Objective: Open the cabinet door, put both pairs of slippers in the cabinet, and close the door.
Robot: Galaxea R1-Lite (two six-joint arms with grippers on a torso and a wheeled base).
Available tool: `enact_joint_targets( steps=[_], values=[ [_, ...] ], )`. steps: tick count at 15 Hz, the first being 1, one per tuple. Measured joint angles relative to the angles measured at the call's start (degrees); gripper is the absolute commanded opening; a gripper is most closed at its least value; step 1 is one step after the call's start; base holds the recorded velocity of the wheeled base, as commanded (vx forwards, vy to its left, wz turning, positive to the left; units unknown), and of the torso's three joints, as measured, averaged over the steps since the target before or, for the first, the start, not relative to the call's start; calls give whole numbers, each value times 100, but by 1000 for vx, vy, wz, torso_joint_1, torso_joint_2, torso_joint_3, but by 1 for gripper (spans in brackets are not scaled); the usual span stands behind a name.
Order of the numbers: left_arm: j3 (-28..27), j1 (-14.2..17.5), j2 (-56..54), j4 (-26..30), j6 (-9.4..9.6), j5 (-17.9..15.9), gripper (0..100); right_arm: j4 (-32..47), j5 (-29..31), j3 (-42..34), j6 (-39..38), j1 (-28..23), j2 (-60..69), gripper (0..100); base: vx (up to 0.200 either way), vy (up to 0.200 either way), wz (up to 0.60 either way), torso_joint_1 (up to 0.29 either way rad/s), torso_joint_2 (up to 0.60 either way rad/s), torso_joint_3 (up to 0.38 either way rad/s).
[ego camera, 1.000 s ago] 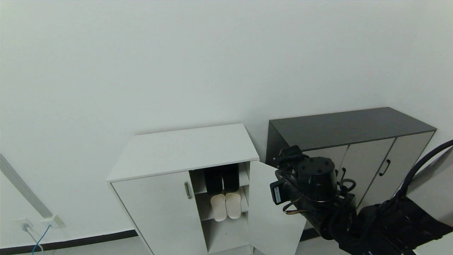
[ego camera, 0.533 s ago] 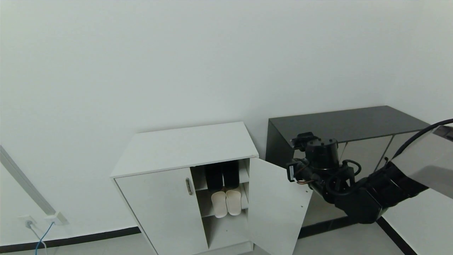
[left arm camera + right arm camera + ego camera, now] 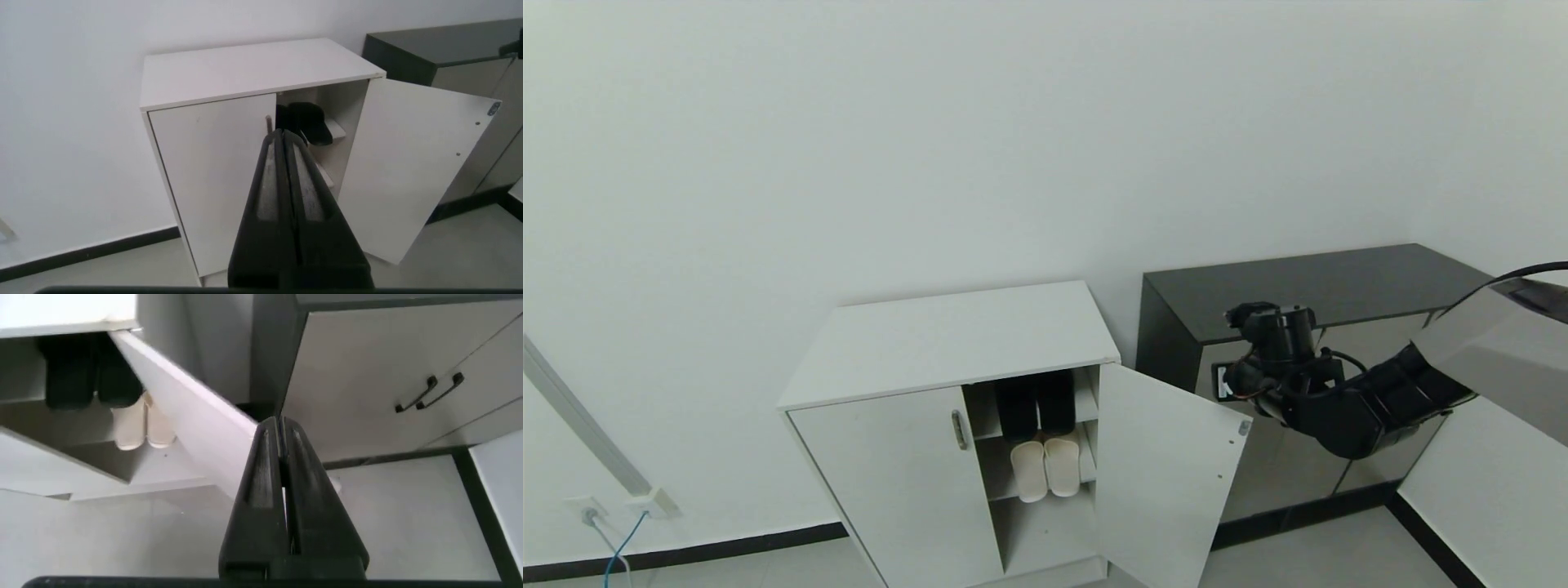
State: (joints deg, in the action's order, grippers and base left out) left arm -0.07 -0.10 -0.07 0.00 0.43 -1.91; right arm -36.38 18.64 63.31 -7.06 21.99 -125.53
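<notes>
Head view: the cabinet (image 3: 947, 347) stood with its right door (image 3: 1168, 474) swung open. Black slippers (image 3: 1036, 404) sat on its upper shelf, white slippers (image 3: 1044, 467) on the shelf below. Left wrist view: left gripper (image 3: 280, 140), fingers pressed together, faced the cabinet's closed left door (image 3: 216, 171). Right wrist view: right gripper (image 3: 282, 429) was out in front of the cabinet's open door, fingers together, holding nothing.

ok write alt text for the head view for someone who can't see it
A white cabinet stands against the wall with its right door swung open, black slippers on the upper shelf and white slippers on the shelf below. The right arm hangs beside the door, before a dark cabinet.
</notes>
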Motion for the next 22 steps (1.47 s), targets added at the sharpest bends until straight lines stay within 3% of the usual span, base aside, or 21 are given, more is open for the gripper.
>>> enact_joint_targets(
  steps=[22],
  values=[
    [2,-1,0,0,-10,6,0,-35,-26,321,9,-177,-1075,0,0,0,0,0,0,0]
  ],
)
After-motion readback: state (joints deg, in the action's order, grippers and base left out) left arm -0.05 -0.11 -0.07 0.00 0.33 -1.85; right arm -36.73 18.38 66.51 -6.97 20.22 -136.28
